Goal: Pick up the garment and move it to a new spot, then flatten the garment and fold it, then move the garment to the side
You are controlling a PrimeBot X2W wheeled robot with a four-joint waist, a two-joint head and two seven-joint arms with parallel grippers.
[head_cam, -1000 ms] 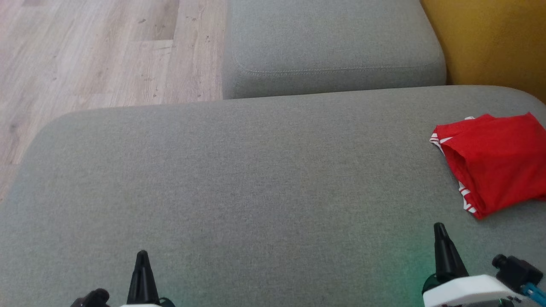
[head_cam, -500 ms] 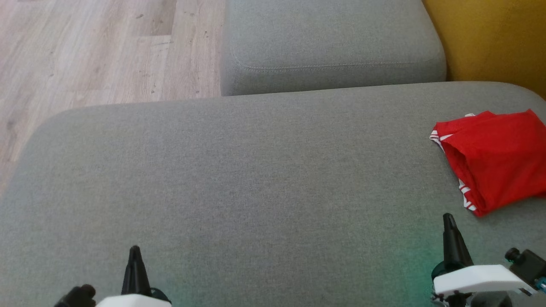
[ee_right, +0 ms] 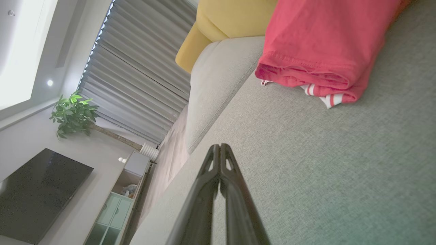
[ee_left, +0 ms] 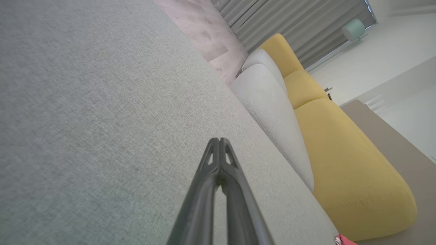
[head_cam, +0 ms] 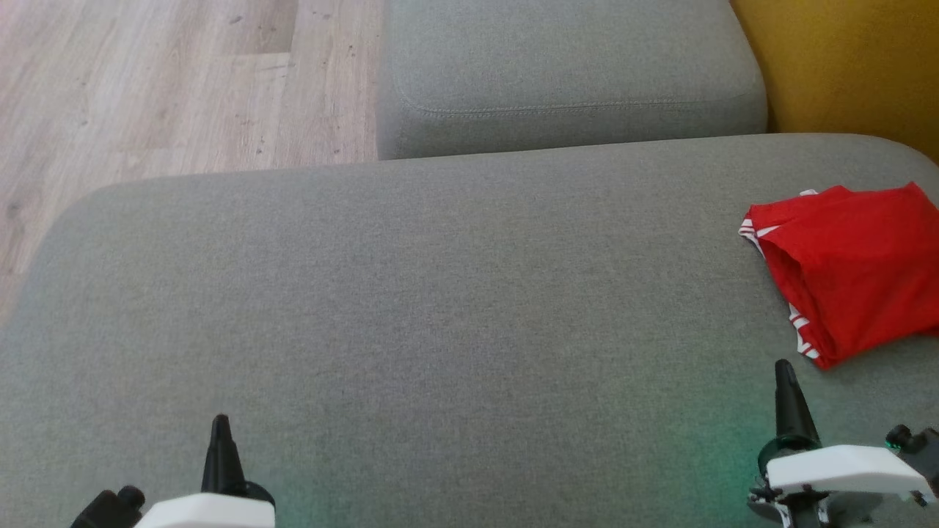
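Observation:
The garment (head_cam: 851,271) is red with white striped trim, folded into a compact bundle at the far right of the grey cushion (head_cam: 440,308); the right wrist view shows the garment (ee_right: 320,44) lying flat, folded edge toward me. My right gripper (head_cam: 783,370) is shut and empty, a short way in front of the garment's near corner; its tips (ee_right: 219,148) meet above bare fabric. My left gripper (head_cam: 219,424) is shut and empty at the lower left, far from the garment; its tips (ee_left: 219,141) are together over the cushion. A red corner of the garment (ee_left: 344,240) peeks in there.
A second grey cushion (head_cam: 565,73) lies beyond the big one. A yellow sofa section (head_cam: 843,66) stands at the back right. Wooden floor (head_cam: 161,81) lies off the cushion's far left edge. The cushion's middle and left are bare fabric.
The head camera has shifted, so the whole picture has slid a little. Both grippers have drawn apart, the left one leftward and the right one rightward, and sit higher in view. The garment lies unmoved.

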